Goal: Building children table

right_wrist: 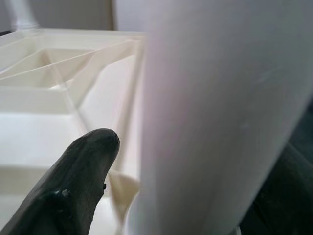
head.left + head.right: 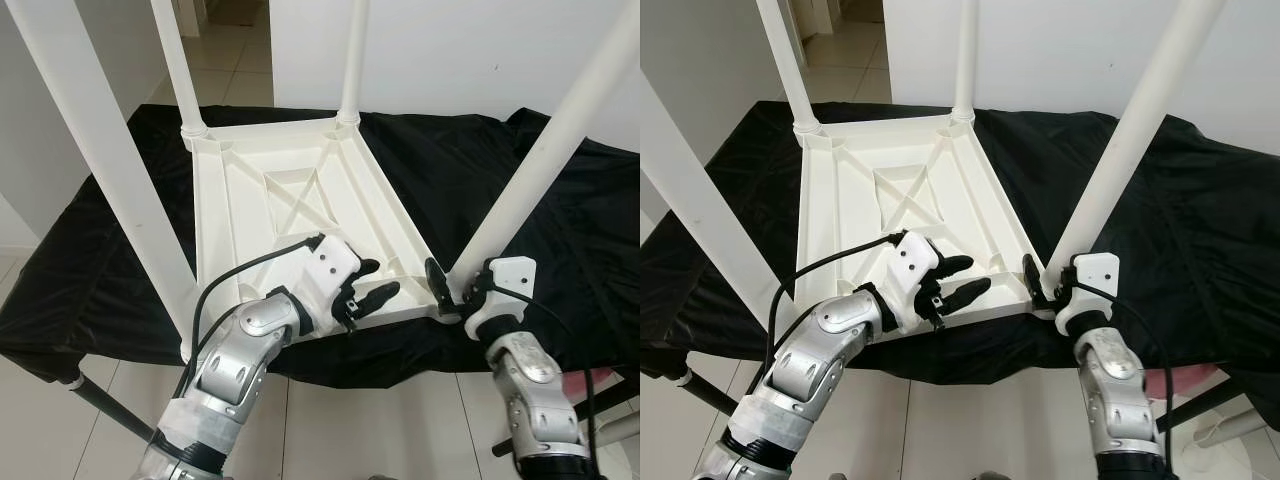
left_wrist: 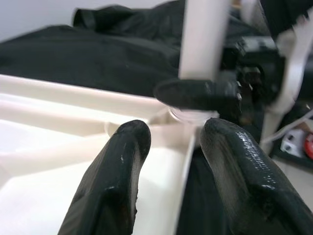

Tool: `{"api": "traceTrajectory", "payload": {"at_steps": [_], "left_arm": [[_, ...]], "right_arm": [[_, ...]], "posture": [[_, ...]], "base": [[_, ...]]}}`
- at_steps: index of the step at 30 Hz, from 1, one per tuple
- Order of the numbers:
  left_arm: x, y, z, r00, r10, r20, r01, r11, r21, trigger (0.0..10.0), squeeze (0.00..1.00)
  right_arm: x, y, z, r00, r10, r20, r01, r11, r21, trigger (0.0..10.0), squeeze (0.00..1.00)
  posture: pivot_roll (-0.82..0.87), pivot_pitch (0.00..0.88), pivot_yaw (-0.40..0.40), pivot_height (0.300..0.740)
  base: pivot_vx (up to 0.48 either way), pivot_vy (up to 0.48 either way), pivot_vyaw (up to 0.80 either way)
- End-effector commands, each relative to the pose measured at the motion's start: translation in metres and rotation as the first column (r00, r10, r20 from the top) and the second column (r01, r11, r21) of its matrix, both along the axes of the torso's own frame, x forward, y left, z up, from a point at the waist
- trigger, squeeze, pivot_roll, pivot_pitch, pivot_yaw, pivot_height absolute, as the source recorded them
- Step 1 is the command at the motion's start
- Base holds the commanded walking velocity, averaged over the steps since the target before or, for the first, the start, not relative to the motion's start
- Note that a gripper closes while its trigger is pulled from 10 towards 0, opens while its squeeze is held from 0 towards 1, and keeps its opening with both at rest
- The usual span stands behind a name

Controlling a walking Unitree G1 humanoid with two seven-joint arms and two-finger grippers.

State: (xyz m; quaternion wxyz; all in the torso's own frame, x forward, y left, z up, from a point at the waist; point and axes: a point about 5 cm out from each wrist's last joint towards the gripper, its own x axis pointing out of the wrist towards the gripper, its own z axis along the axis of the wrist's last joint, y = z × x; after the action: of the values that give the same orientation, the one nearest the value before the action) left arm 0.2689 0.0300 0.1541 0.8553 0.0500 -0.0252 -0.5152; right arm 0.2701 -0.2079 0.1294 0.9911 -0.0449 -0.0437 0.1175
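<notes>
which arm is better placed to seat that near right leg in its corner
Right. The right pincer already straddles the base of the near right leg at its socket. The left pincer is open, over the tabletop edge beside that corner, holding nothing.

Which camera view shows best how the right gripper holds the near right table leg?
The right eye view: the right gripper sits at the foot of the near right leg, fingers on either side, by the tabletop corner. The left eye view shows much the same. The right wrist view shows blurred leg and one finger; the left wrist view, its far side.
</notes>
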Motion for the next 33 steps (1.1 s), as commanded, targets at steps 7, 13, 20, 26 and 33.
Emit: {"api": "traceTrajectory", "payload": {"at_steps": [7, 13, 20, 26, 33], "left_arm": [[-0.012, -0.002, -0.004, 0.992, -0.122, 0.014, 0.121, 0.991, 0.051, 10.0, 0.00], [-0.013, -0.004, -0.005, 0.992, -0.126, 0.010, 0.125, 0.990, 0.062, 10.0, 0.00], [-0.015, -0.004, -0.005, 0.993, -0.120, 0.003, 0.119, 0.991, 0.056, 10.0, 0.00], [-0.016, -0.003, -0.005, 0.994, -0.105, -0.005, 0.105, 0.993, 0.051, 10.0, 0.00], [-0.012, -0.002, -0.005, 0.996, -0.091, -0.003, 0.091, 0.995, 0.050, 10.0, 0.00]], "right_arm": [[0.008, -0.008, 0.005, 0.991, 0.132, -0.018, -0.133, 0.990, -0.047, 7.2, 0.00], [0.017, -0.020, 0.004, 0.983, 0.178, -0.048, -0.183, 0.977, -0.105, 0.0, 0.00], [0.016, -0.020, -0.001, 0.980, 0.187, -0.062, -0.193, 0.976, -0.106, 0.0, 0.00], [0.015, -0.018, -0.007, 0.982, 0.168, -0.085, -0.171, 0.985, -0.030, 10.0, 0.00], [0.018, -0.010, -0.015, 0.992, -0.086, -0.088, 0.089, 0.995, 0.035, 10.0, 0.00]], "posture": [[-0.10, 0.000, 0.018, 0.740], [-0.08, 0.000, 0.005, 0.740], [-0.08, 0.000, -0.002, 0.740], [-0.08, 0.000, -0.006, 0.740], [-0.09, 0.000, -0.015, 0.740]], "base": [[0.000, 0.000, 0.00], [0.000, 0.000, 0.00], [0.000, 0.000, 0.00], [0.000, 0.000, 0.00], [0.000, 0.000, 0.00]]}}
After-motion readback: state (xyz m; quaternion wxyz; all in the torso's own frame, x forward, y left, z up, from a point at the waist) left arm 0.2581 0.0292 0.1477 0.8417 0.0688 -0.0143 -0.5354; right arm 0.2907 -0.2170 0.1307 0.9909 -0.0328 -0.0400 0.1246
